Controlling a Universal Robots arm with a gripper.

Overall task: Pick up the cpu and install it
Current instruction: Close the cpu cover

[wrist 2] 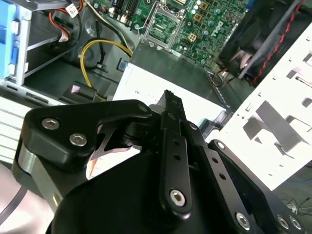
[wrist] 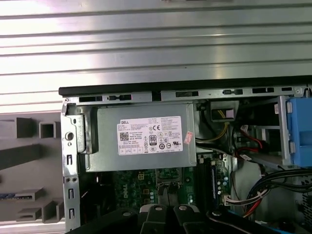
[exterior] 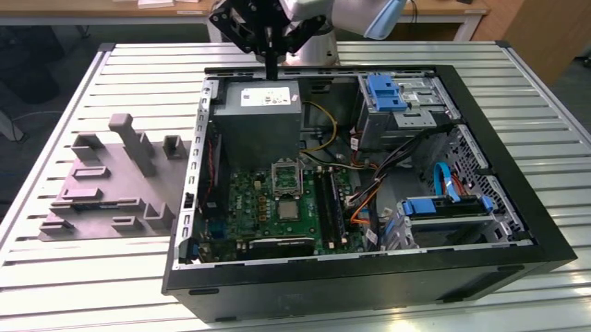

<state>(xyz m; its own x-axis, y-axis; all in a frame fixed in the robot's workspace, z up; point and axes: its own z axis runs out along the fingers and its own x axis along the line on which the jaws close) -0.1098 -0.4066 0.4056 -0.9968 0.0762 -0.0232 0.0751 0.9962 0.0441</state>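
Hovering high over the open computer case (exterior: 517,207), my claw (exterior: 270,69) hangs above the grey power supply (exterior: 263,114) near the case's far wall. My fingers (wrist 2: 171,105) are pressed together into one dark blade with nothing between them. The case lies on a slatted metal table (exterior: 83,277) and holds the green motherboard (exterior: 263,207). The cpu (exterior: 289,210) lies flat on that board, a small silvery square toward the case's near edge, just nearer than the open metal socket frame (exterior: 284,176). Blue drive bays (exterior: 386,92) sit at the case's far corner on the exterior view's right, with another blue-fronted bay (exterior: 443,206) lower down and loose cables (exterior: 406,173) between them. Beside the case on the exterior view's left, touching its wall, sits the grey moulded tray (exterior: 102,190) with raised blocks. Bare slats run around the case on its other sides.
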